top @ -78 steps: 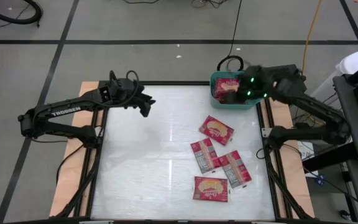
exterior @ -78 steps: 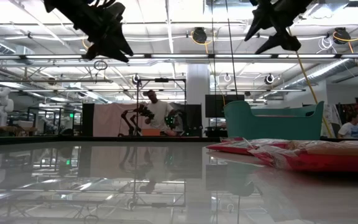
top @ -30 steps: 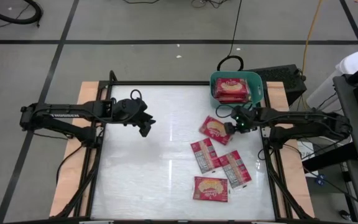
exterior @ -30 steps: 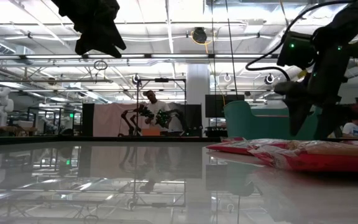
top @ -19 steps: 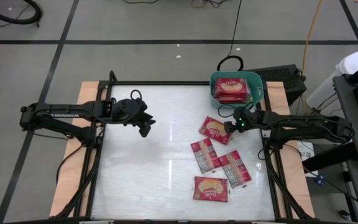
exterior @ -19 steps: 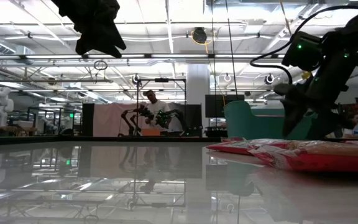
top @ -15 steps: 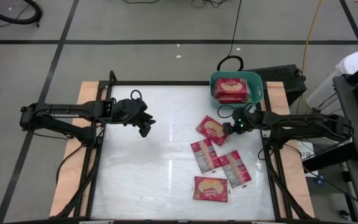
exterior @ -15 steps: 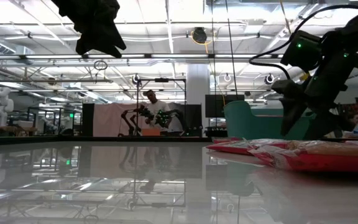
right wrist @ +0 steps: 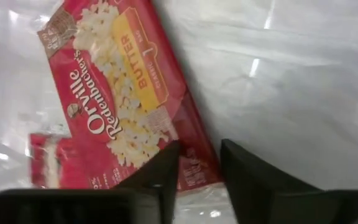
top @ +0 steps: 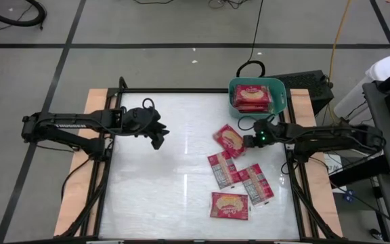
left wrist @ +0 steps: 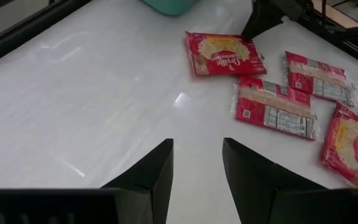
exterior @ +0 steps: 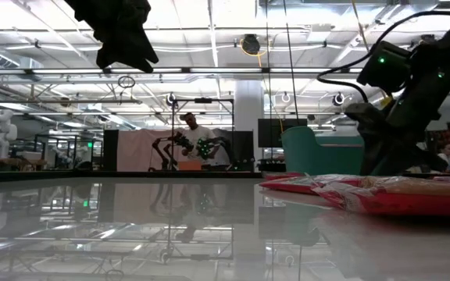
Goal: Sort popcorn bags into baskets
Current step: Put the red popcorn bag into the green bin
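Four red popcorn bags lie flat on the white table, right of centre. The farthest one [top: 229, 139] [right wrist: 120, 93] is face up. Two with grey-white backs [top: 222, 169] [top: 256, 184] and one more face up [top: 229, 205] lie nearer. The teal basket [top: 279, 102] stands at the far right corner with red bags [top: 252, 97] in it. My right gripper [top: 248, 141] [right wrist: 199, 180] is open and down at the farthest bag's right end. My left gripper [top: 160, 135] [left wrist: 197, 174] hangs open above bare table, left of centre. My right gripper comes down slanting from the table's right onto the farthest bag's right edge [right wrist: 194, 167]. That edge strip lies in the gap between the open fingers: one finger [right wrist: 160, 171] is over the bag's face, the other [right wrist: 244, 171] over bare table. The bag stays flat on the table.
The table's left half and near left [top: 147, 196] are bare white surface. Dark frame rails run along both sides [top: 103, 176] [top: 296, 196]. Beyond the far edge, in the low view, a person [exterior: 187, 140] stands in the room.
My right gripper has sunk onto the farthest bag and moved toward the table's near edge. That bag has slid a little leftward and turned slightly on the table. The other bags have kept still, and my left arm has moved a little toward the near edge.
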{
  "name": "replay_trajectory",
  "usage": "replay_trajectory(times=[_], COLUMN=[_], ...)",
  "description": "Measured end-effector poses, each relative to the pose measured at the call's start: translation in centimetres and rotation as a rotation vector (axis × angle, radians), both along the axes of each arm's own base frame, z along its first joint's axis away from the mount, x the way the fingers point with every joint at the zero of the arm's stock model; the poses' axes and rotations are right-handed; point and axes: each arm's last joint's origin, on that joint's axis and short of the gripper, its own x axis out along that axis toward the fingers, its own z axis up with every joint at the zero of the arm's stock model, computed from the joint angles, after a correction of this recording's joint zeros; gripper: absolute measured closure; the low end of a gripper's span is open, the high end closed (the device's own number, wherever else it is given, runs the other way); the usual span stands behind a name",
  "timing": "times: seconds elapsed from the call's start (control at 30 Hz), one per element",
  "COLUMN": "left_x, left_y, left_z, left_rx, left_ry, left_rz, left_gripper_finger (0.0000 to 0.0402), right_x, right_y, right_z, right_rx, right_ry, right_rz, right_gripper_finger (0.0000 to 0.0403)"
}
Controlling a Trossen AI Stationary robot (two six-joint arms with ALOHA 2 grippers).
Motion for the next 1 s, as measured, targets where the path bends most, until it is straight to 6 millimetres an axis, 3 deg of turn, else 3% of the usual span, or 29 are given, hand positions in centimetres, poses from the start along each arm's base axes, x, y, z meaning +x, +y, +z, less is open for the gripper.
replay_trajectory(times=[0.13,0.2,0.43,0.53,0.83,1.0], left_x=[0.0,-0.1,1.6,3.0,8.2,10.2], left_y=[0.1,0.3,1.2,1.7,3.7,4.2], left_z=[0.0,0.1,-0.3,-1.5,-6.8,-8.4], left_rx=[0.035,0.071,0.100,0.044,-0.438,-0.518], left_ry=[0.003,0.006,-0.049,-0.035,-0.081,-0.154], left_rz=[0.039,0.075,0.152,0.138,0.182,0.164], left_gripper_finger=[0.0261,0.0261,0.0261,0.0260,0.0204,0.0164], right_x=[0.1,0.2,2.0,2.3,2.9,3.2], right_y=[0.0,0.0,-0.1,0.1,1.6,2.7], right_z=[-0.4,-0.5,1.2,1.7,2.1,2.2], right_rx=[0.002,0.014,0.021,0.028,0.103,0.147], right_ry=[-0.093,-0.142,-0.396,-0.453,-0.503,-0.509], right_rz=[-0.034,-0.055,-0.100,-0.114,-0.118,-0.107], right_gripper_finger=[0.0372,0.0393,0.0401,0.0402,0.0403,0.0403])
